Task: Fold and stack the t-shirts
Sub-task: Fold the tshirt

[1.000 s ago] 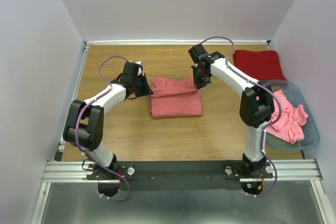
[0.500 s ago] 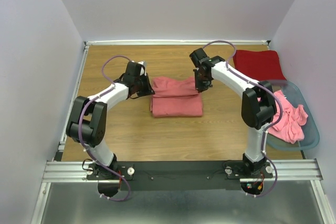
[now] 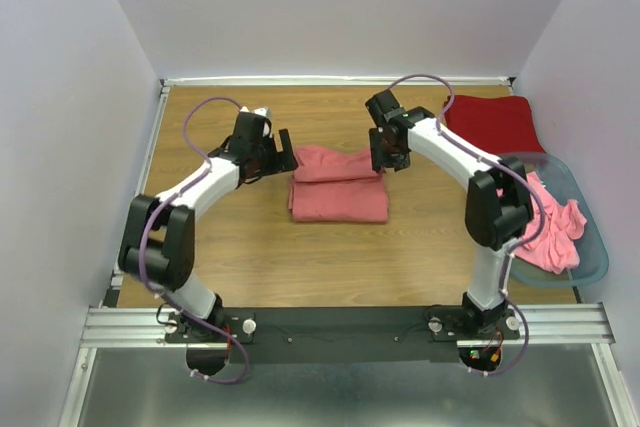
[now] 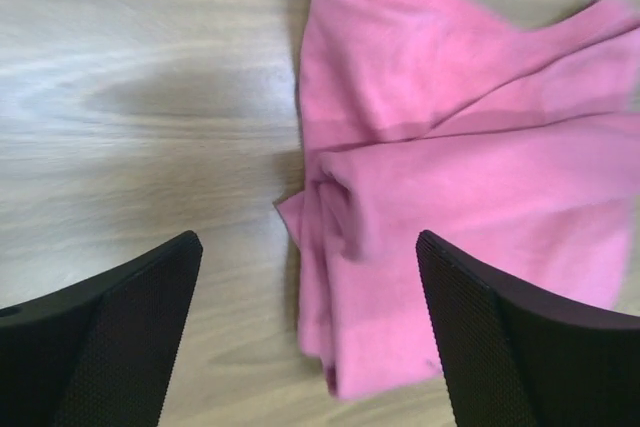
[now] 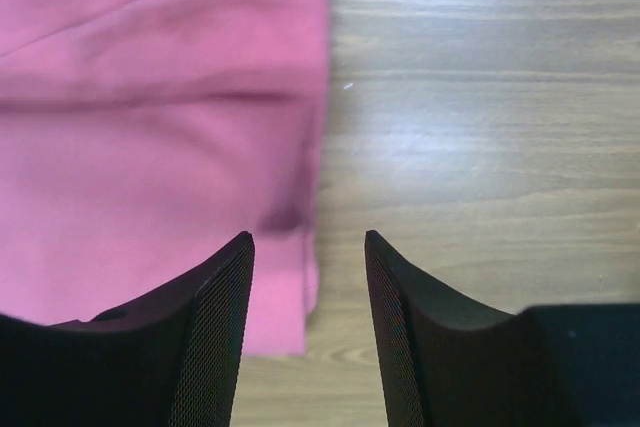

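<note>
- T-shirts first: the folded salmon-pink tee (image 3: pixel 338 185) lies flat on the table (image 3: pixel 250 257), left edge bunched.
- left gripper (image 3: pixel 281 153) hangs just off that left edge, jaws spread wide, nothing in them.
- right gripper (image 3: pixel 386 159) hangs over the tee's right edge, jaws roughly half apart, gripping nothing either.
- deep red tee (image 3: pixel 492 122) lies folded at the far right; more pink tees (image 3: pixel 550 225) are heaped in the blue basket (image 3: pixel 592 269).

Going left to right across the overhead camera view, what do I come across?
From the left: left arm's fingers → folded salmon-pink t-shirt → deep red t-shirt → grey-blue basket holding loose pink t-shirts.
</note>
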`<state>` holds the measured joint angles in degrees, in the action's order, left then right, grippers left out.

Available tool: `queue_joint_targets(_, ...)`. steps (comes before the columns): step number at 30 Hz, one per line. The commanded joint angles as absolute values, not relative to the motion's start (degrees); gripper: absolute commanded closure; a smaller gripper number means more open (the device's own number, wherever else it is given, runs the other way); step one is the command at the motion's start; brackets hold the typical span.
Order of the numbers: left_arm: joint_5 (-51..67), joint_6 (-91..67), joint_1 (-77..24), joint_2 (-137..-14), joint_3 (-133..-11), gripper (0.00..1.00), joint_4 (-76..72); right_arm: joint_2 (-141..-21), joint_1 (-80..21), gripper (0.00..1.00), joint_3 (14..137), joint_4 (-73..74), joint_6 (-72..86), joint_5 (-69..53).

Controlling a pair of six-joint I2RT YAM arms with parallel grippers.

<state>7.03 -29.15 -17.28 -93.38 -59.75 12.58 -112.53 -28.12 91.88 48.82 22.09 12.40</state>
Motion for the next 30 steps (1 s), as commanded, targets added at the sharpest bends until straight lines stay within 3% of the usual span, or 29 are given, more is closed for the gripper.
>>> queue_joint_targets(1,1.24,-29.61,-20.11,-83.86,-59.07,0.10,14.67,-103.38,-30.76,0.44,89.39,44.57,19.25,6.19)
queue_joint_targets(2,0.45,-30.23,-21.52,-81.59,-58.11,0.15,15.37,-102.66,-30.94,0.46,87.21,41.95,19.25,3.80)
queue_joint_targets(3,0.44,-30.76,-22.93,-80.61,-57.40,0.32,15.47,-101.96,-31.55,0.48,86.14,40.44,19.51,0.30)
queue_joint_targets(5,0.44,-32.68,-27.39,-79.28,-55.38,0.51,15.29,-101.60,-32.16,0.55,83.25,36.59,20.12,-4.38)
queue_joint_targets(6,0.70,-33.13,-28.73,-78.84,-54.76,0.67,14.34,-102.04,-32.78,0.57,82.62,35.61,20.13,-6.31)
queue_joint_targets(9,0.97,-34.19,-31.63,-80.41,-52.39,0.82,11.53,-105.01,-33.66,0.63,81.48,32.53,20.22,-9.84)
queue_joint_targets(11,1.67,-34.63,-31.90,-83.13,-51.07,0.87,8.98,-107.82,-33.75,0.68,82.34,31.30,20.22,-10.02)
queue_joint_targets(18,2.81,-34.37,-33.22,-90.79,-50.45,0.88,6.24,-116.72,-30.68,0.79,89.99,30.32,18.46,-5.80)
queue_joint_targets(24,2.73,-34.54,-33.57,-92.72,-49.40,0.88,4.75,-123.66,-22.16,0.79,98.08,28.13,20.73,-6.50)
queue_joint_targets(30,0.44,-34.54,-32.79,-89.14,-50.27,0.82,4.14,-119.11,-18.54,0.65,97.48,23.92,22.06,-16.68)
